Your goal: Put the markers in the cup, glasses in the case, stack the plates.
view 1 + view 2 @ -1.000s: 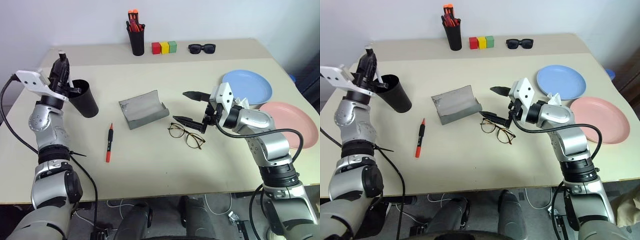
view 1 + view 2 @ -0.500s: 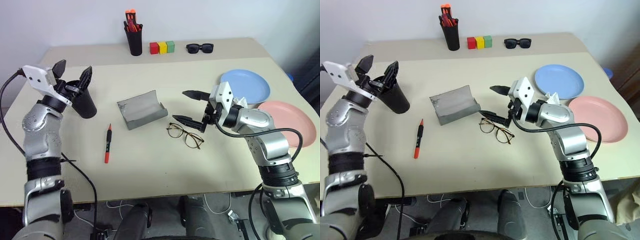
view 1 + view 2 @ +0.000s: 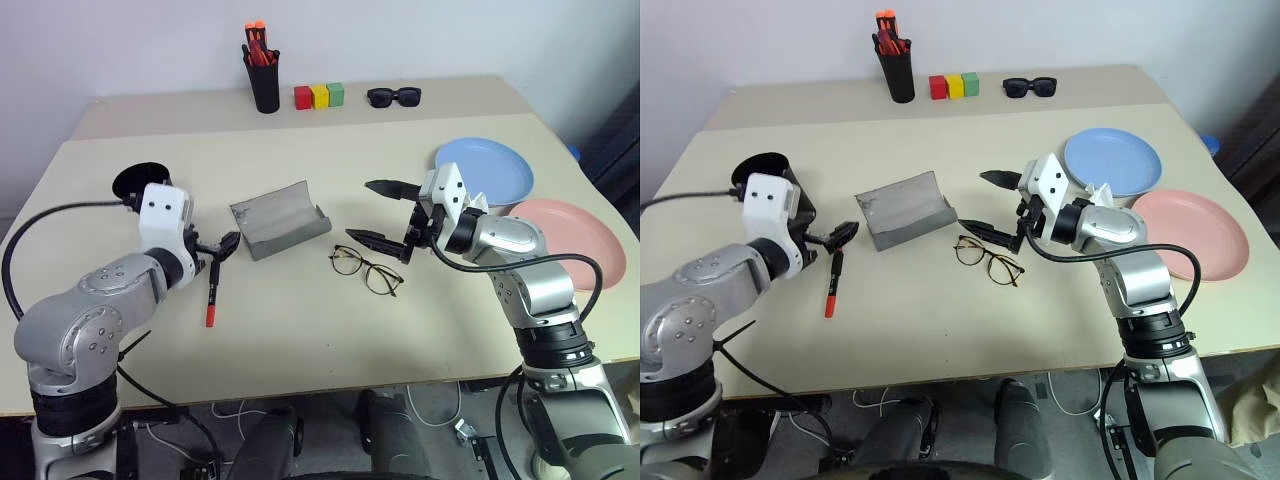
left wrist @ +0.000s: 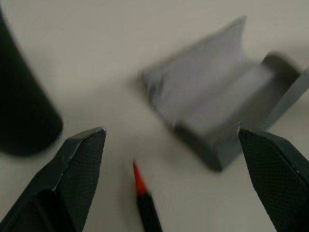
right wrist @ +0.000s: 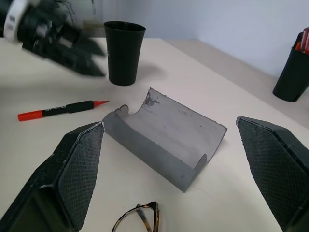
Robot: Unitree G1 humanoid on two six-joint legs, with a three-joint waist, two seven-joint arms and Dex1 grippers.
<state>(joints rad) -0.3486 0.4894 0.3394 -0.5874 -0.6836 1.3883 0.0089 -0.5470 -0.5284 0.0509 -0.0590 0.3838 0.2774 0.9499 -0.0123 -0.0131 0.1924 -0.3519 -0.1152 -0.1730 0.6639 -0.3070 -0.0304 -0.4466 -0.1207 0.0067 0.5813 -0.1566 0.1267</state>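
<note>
The red marker (image 3: 211,298) lies on the table left of the open grey case (image 3: 280,218). My left gripper (image 3: 215,252) hangs open just above the marker's far end, with nothing between its fingers (image 4: 82,159). Behind that hand stands the black cup (image 3: 138,181), upright and apart from the gripper. The wire-frame glasses (image 3: 366,271) lie right of the case. Above them my right gripper (image 3: 382,213) hovers open and empty, facing the case (image 5: 166,133). The light blue plate (image 3: 487,170) and the pink plate (image 3: 570,228) sit side by side at the right.
A black pen pot (image 3: 264,82) with orange-tipped pens, coloured blocks (image 3: 318,96) and black sunglasses (image 3: 393,96) line the far edge. Bare table lies in front of the marker and glasses, up to the near edge.
My left gripper opened and let go of a marker over the cup, which still stands upright. The left hand then swung down and right to the marker. The right arm has not moved.
</note>
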